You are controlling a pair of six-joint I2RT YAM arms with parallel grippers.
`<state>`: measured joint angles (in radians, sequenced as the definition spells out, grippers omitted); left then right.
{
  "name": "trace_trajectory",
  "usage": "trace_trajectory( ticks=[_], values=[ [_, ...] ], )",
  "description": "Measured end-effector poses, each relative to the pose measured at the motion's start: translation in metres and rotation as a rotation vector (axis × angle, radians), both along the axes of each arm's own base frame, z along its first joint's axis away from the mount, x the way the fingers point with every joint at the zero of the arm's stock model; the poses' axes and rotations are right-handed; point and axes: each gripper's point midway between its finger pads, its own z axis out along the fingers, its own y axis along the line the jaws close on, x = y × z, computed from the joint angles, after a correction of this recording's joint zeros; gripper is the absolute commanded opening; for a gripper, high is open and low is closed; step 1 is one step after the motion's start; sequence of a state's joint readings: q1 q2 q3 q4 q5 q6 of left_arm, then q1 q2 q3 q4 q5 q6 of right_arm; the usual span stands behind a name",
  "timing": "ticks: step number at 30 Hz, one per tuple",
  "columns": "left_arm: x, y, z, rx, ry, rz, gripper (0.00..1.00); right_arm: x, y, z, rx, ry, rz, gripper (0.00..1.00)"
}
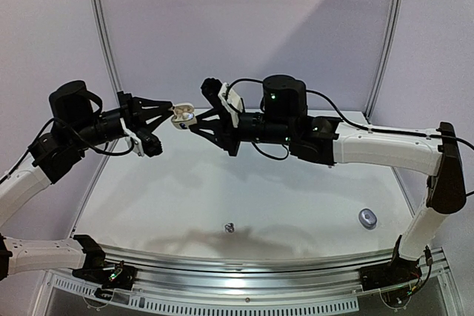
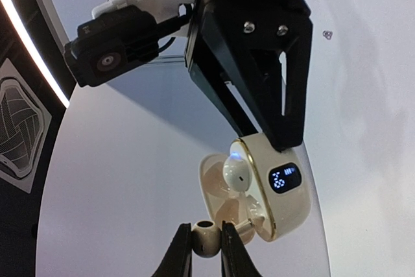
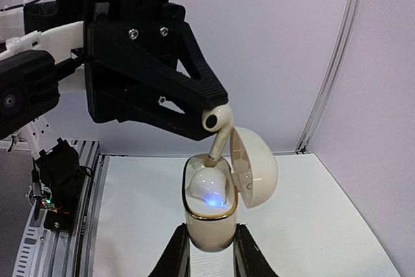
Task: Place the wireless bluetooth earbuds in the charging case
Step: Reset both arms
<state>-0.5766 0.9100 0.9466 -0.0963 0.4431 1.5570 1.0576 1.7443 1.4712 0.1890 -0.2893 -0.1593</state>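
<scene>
Up in the air over the far left of the table point(image 1: 296, 205), the right gripper point(image 3: 211, 251) is clamped on the cream charging case point(image 3: 209, 225), held upright with its lid swung open. The left gripper point(image 2: 206, 254) pinches a white earbud point(image 3: 218, 124) by its head. The earbud's long axis is nearly upright, stem pointing down, tip at the case's mouth. A second white earbud point(image 3: 209, 186) sits inside, lit blue. A small three-lobed metallic thing lies near the table's near edge, with a grey rounded thing point(image 1: 367, 217) off to the right.

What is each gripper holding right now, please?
Left gripper: shut on a white earbud.
Right gripper: shut on the charging case, lid open.
</scene>
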Motion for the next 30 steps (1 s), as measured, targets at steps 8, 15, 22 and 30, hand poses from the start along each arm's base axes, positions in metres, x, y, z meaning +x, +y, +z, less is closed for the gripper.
trace_trajectory(
  ticks=[8, 15, 22, 30],
  values=[
    [0.000, 0.000, -0.002, 0.008, 0.000, -0.002, 0.00, 0.004, -0.001, 0.003, 0.001, -0.022, -0.034, 0.00],
    [-0.001, -0.008, -0.005, -0.012, -0.055, 0.008, 0.00, 0.007, -0.001, 0.002, -0.009, -0.049, -0.080, 0.00],
    [0.002, -0.010, 0.007, -0.058, -0.073, 0.076, 0.00, 0.021, -0.005, 0.006, -0.006, -0.078, -0.199, 0.00],
    [0.016, 0.000, 0.012, -0.087, -0.071, 0.206, 0.00, 0.034, -0.012, 0.009, -0.009, -0.115, -0.298, 0.00]
  ],
)
